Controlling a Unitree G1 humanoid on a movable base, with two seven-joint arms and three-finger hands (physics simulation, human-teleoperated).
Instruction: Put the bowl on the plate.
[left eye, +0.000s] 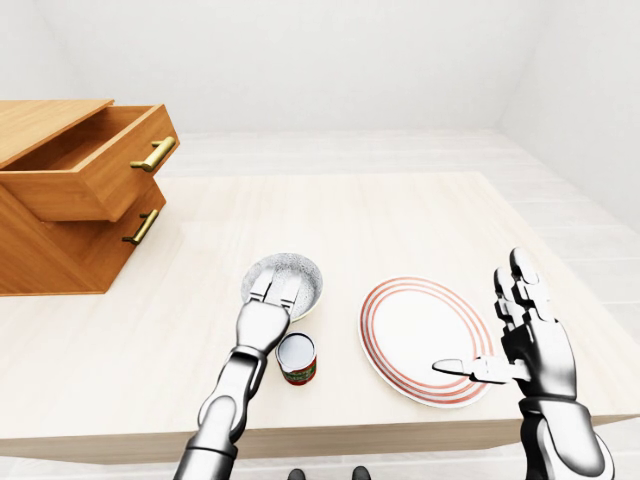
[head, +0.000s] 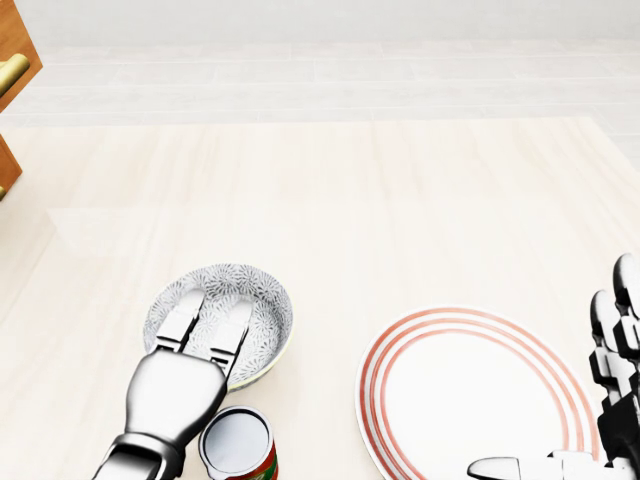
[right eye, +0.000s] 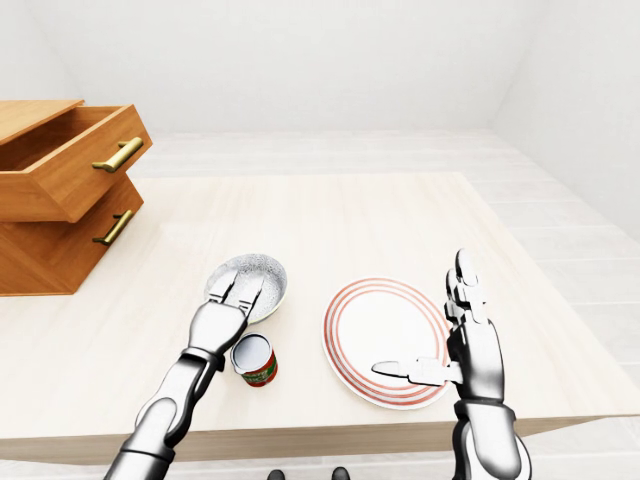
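A grey-patterned bowl sits on the light wooden table, at the lower left of the head view. My left hand lies over the bowl's near-left part with its fingers stretched flat into it, open and not closed round the rim. Its thumb is hidden. To the bowl's right, a gap away, lies a white plate with red rings. My right hand stands open and upright at the plate's right edge, thumb pointing left over the rim.
A red-labelled can stands just below the bowl, beside my left wrist. A wooden cabinet with an open top drawer stands on the table's left. The table's edge runs along the bottom of the eye views.
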